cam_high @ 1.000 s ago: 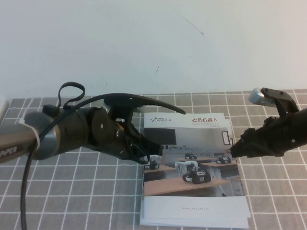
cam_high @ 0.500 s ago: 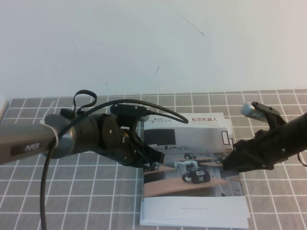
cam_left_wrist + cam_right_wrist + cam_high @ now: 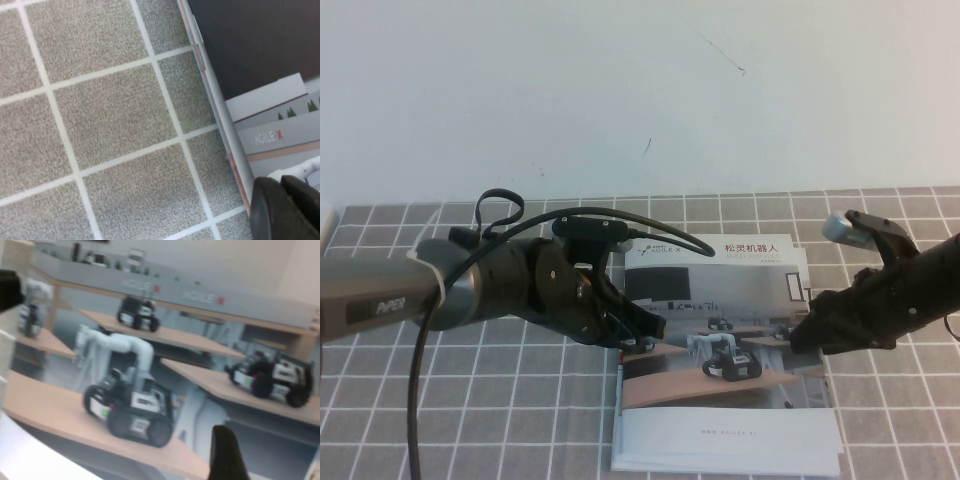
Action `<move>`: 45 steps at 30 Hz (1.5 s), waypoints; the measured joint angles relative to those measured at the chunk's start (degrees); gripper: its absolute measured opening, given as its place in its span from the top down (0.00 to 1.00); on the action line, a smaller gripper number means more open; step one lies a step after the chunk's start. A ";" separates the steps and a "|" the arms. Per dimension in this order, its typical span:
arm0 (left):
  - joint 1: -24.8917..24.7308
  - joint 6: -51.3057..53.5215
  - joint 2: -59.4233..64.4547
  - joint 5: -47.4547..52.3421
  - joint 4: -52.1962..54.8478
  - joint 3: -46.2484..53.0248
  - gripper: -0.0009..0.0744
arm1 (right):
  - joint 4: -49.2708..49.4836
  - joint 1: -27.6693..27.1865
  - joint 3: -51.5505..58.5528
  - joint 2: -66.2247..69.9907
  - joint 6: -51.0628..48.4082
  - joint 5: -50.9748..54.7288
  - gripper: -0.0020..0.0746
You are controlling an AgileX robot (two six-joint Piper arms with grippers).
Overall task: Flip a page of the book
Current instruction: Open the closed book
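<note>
Lying on the cloth: the book [image 3: 725, 355], closed, cover up, white with a Chinese title at the top and a photo of wheeled robots on wooden desks; its near edge shows a small fan of page edges.

High view, cloth: a grey cloth [image 3: 470, 400] with a white grid covers the table, and a white wall [image 3: 620, 90] stands behind it.

High view, left gripper: the left gripper [image 3: 638, 340] reaches in from the left and sits at the book's left edge, low over the cover; a black cable [image 3: 415, 400] loops over the arm; whether its fingers are spread or together cannot be told here.

High view, right gripper: the right gripper [image 3: 802, 335] comes in from the right, its tip at the book's right edge, about level with the photo; its fingers cannot be made out.

Left wrist view: the book's [image 3: 260, 75] edge runs diagonally across the grey cloth [image 3: 100, 125], thin page layers showing along it; a dark fingertip [image 3: 280, 210] lies over the cover by that edge, with a narrow seam beside it, too little to tell the grip.

Right wrist view: the cover photo of the book [image 3: 165, 340] fills the frame, with wheeled robots on wooden desks; one dark fingertip [image 3: 225, 452] pokes in close over it, the other unseen, so the grip cannot be told.
</note>
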 joint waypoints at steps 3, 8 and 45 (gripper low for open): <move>0.00 0.09 0.00 0.00 0.00 0.00 0.99 | -1.29 0.00 0.00 0.00 0.36 -0.23 0.47; 0.00 0.09 0.00 0.00 -0.12 0.00 0.99 | -1.25 0.00 0.00 0.00 0.73 0.43 0.47; 0.13 0.23 0.24 -0.46 -0.44 0.00 0.99 | 4.99 -0.67 -4.17 3.49 -5.21 8.72 0.47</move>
